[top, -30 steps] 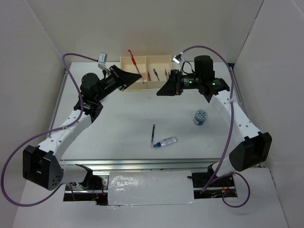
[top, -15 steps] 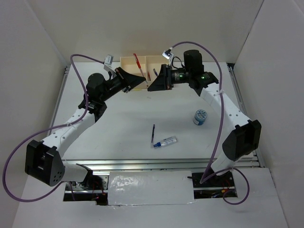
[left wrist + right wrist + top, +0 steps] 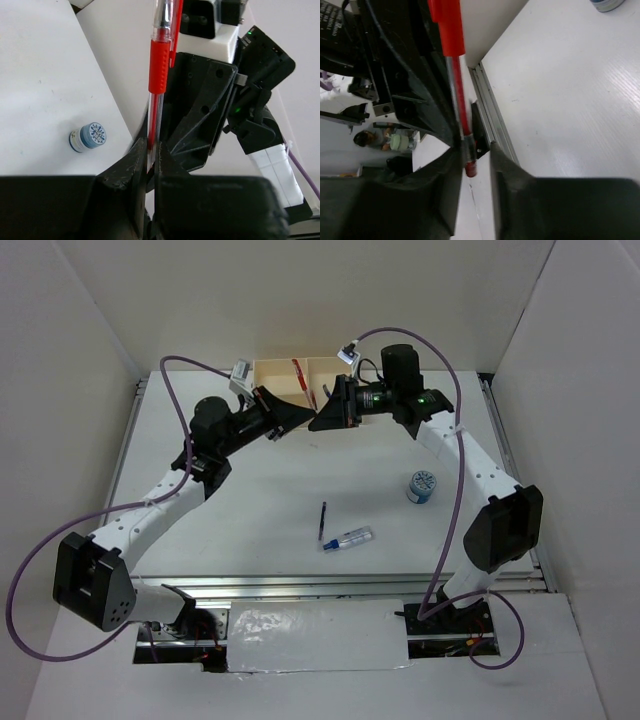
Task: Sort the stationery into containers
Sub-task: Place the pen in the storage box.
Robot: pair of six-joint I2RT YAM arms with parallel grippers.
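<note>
A red pen [image 3: 159, 65] stands between the fingers of my left gripper [image 3: 151, 150], which is shut on its lower end. In the top view the red pen [image 3: 298, 375] sticks up over the cream-yellow box [image 3: 270, 370], with the left gripper [image 3: 296, 416] just in front of it. My right gripper [image 3: 322, 418] faces it tip to tip. Seen from the right wrist, the pen's [image 3: 455, 85] red end cap lies between the open jaws of the right gripper [image 3: 474, 150], close to one finger. A blue pen [image 3: 323, 520] and a clear tube [image 3: 350, 537] lie on the table.
A blue-and-white cylinder [image 3: 422, 486] stands at the right of the table, also in the left wrist view as the cylinder [image 3: 88, 137]. The box's right compartments are partly hidden behind the right gripper. White walls close in the table on three sides.
Both arms have swung toward each other in front of the box. The right gripper has moved left until it meets the pen carried by the left gripper.
</note>
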